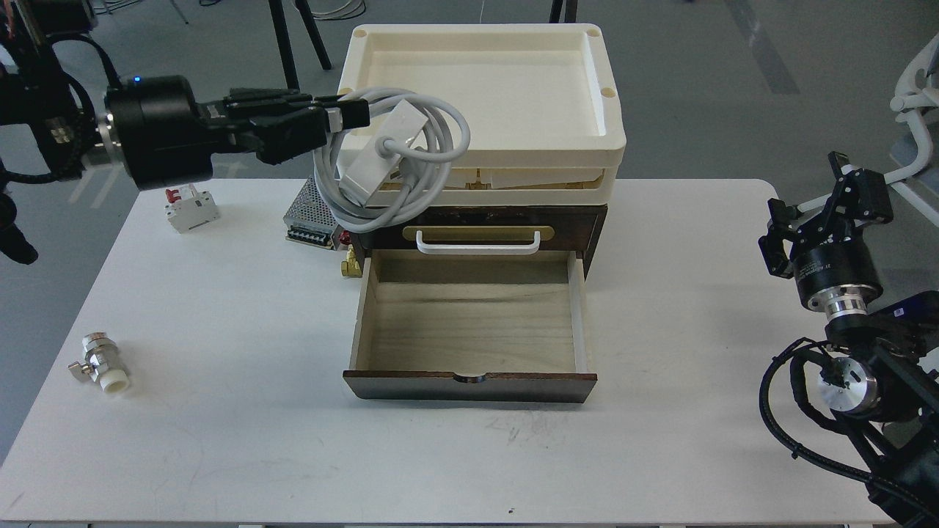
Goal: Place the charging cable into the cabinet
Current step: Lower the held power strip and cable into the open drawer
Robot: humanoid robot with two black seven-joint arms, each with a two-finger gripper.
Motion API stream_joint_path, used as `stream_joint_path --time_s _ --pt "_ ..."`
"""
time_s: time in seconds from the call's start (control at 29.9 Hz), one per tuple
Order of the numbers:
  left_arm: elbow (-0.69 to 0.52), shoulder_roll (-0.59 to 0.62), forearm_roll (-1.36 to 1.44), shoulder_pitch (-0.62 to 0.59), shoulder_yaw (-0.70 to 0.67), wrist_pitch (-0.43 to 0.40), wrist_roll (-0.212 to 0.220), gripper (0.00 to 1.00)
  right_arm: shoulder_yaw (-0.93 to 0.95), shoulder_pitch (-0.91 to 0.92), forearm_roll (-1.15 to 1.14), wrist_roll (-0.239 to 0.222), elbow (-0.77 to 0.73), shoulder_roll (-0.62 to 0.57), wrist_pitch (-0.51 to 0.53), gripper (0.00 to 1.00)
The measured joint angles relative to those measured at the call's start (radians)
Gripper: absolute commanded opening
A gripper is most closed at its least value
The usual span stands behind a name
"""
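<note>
Charging cable (389, 158) hangs clamped in your left end effector (351, 116), lifted off the surface (220, 411) at the cabinet's (477, 220) left front corner. Bottom drawer (469, 330) is pulled open below. Your right end effector (843, 187) sits far right; it's open and empty.

Light: bright, even, from overhead | Shadows: soft and short on the tabletop (220, 440), darker inside the drawer (469, 323) along its back edge | Glare: mild on the cream tray (612, 147) | Focus: sharp throughout | Edge distortion: slight
</note>
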Motion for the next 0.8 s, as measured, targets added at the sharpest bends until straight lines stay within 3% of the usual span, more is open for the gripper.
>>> stream_joint_path --time_s 0.4,0.8 --pt "-0.033 -0.039 0.006 0.045 0.07 0.068 0.0 0.03 0.0 0.0 0.0 0.0 0.0 0.0 0.0 0.99" --pt "0.022 -0.192 0.151 0.232 0.081 0.142 0.0 0.03 0.0 0.0 0.0 0.0 0.0 0.0 0.0 0.99"
